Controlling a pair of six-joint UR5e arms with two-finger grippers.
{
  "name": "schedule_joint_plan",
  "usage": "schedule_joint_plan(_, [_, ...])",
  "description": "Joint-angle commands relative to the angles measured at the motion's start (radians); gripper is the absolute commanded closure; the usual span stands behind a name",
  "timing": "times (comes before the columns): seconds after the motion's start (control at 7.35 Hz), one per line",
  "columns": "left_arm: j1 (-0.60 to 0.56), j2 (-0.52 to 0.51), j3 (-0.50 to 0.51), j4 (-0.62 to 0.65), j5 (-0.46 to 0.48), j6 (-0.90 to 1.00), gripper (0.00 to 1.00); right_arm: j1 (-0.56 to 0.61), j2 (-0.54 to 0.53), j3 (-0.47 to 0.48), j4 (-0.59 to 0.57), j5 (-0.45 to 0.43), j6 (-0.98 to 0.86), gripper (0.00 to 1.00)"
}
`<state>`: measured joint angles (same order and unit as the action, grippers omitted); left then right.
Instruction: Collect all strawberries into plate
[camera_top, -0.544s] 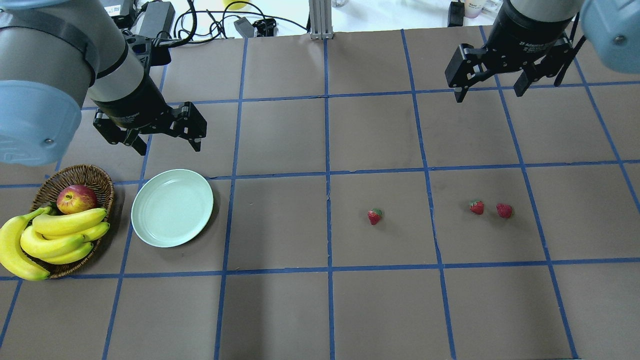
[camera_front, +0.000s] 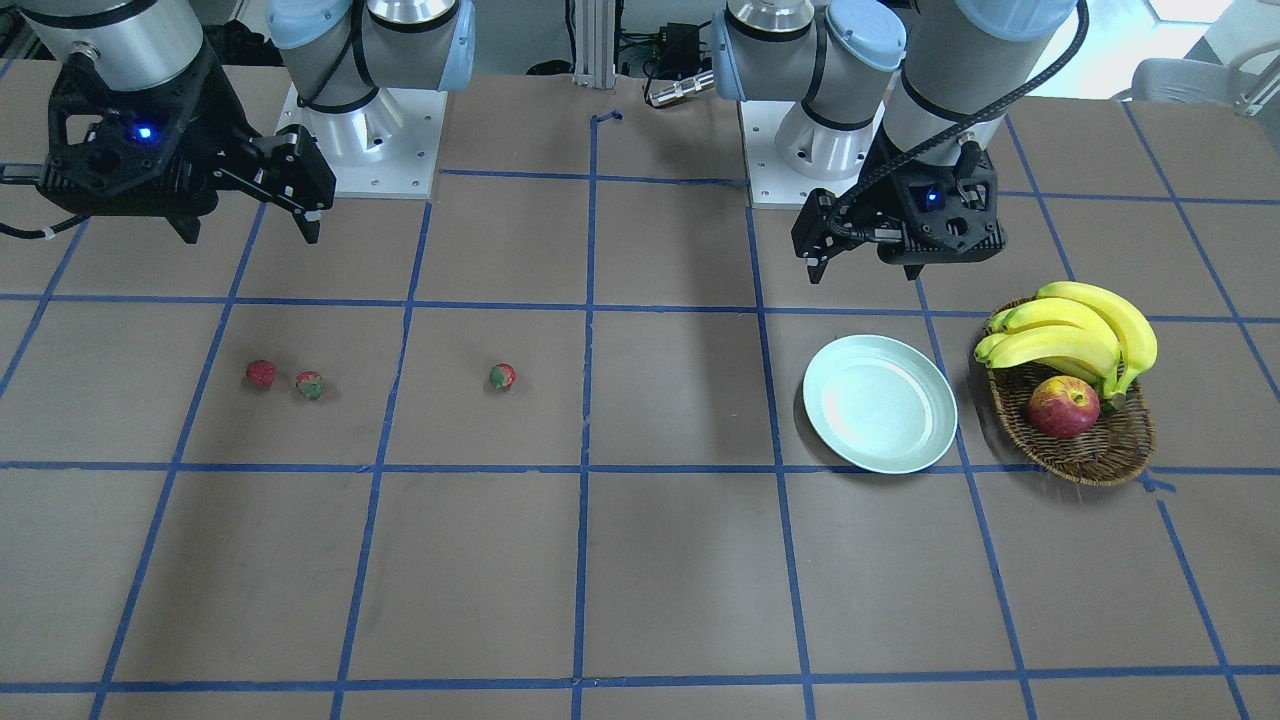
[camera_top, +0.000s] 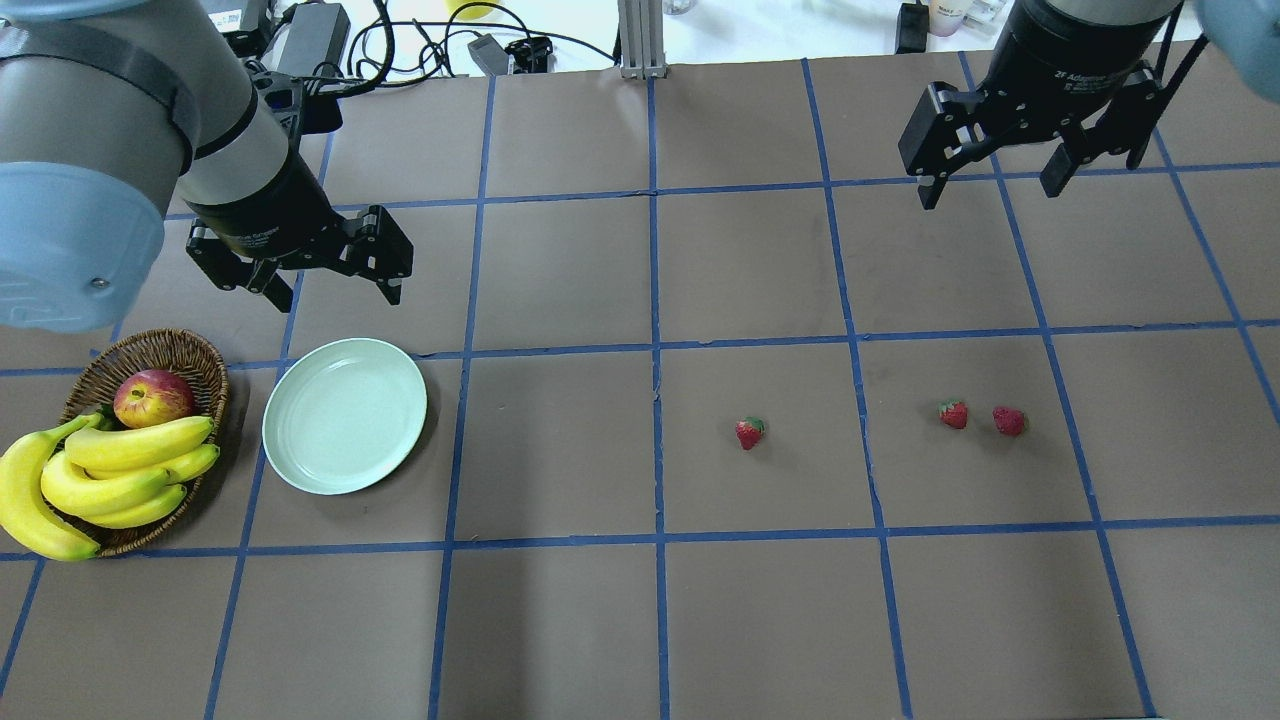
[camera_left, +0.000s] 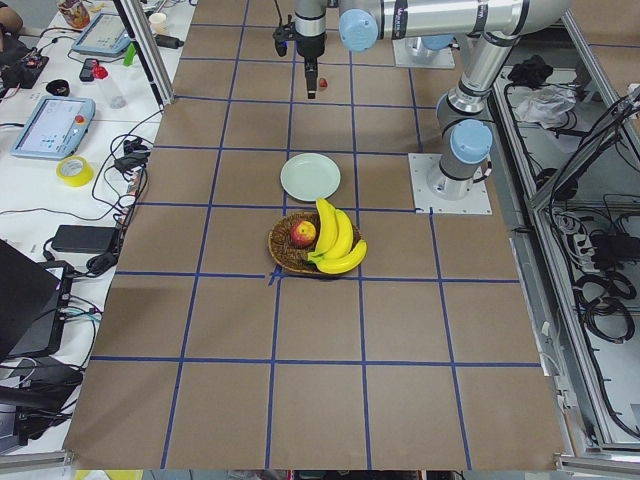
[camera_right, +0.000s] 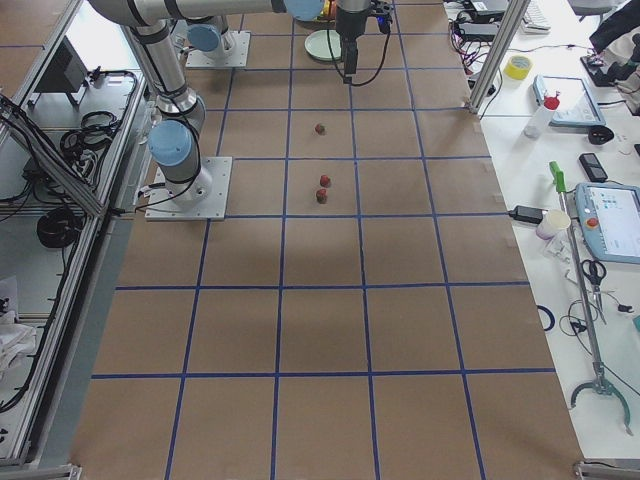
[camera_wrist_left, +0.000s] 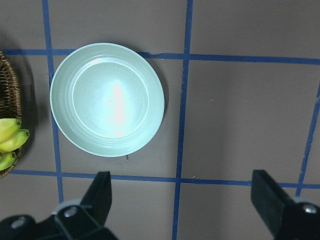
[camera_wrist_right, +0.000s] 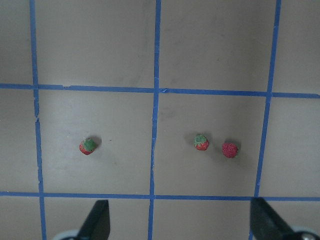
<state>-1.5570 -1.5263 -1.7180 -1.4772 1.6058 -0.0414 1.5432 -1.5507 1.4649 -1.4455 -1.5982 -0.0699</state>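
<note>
1. My left tool (camera_top: 332, 290): fingers spread wide, nothing held, hanging above the desk (camera_top: 560, 620).
2. Plate (camera_top: 345, 415): flat on the desk at abt 6 o'clock of the left tool (overhead view), empty. My left wrist cam looks straight down on it.
3. My right tool (camera_top: 989, 195): also spread wide, nothing btw the fingers, up off the desk.
4. Strawberry A (camera_top: 953, 414) & strawberry B (camera_top: 1009, 421): on bare desk at abt 6 o'clock of the right tool. B sits at 3 o'clock of A, near it but not touching.
5. Strawberry C (camera_top: 749, 433): alone at 9 o'clock of A, btw that pair & the plate, nearer the pair.
6. All 3 lie well apart from the plate, off at its 3 o'clock.
7. Basket (camera_top: 150, 350): just beside the plate at its 9 o'clock. It holds an apple (camera_top: 152, 397) & bananas (camera_top: 120, 470); the bananas stick out over the rim at abt 8 o'clock.
</note>
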Motion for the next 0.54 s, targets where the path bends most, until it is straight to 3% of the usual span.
schedule_joint_plan(0.0, [0.000, 0.000, 0.001, 0.000, -0.001, 0.000, 0.00, -0.002, 0.004, -0.008, 0.046, 0.006, 0.005, 0.00])
schedule_joint_plan(0.41, [0.000, 0.000, 0.000, 0.000, 0.002, 0.002, 0.00, -0.002, -0.003, -0.041, 0.149, -0.003, 0.004, 0.00])
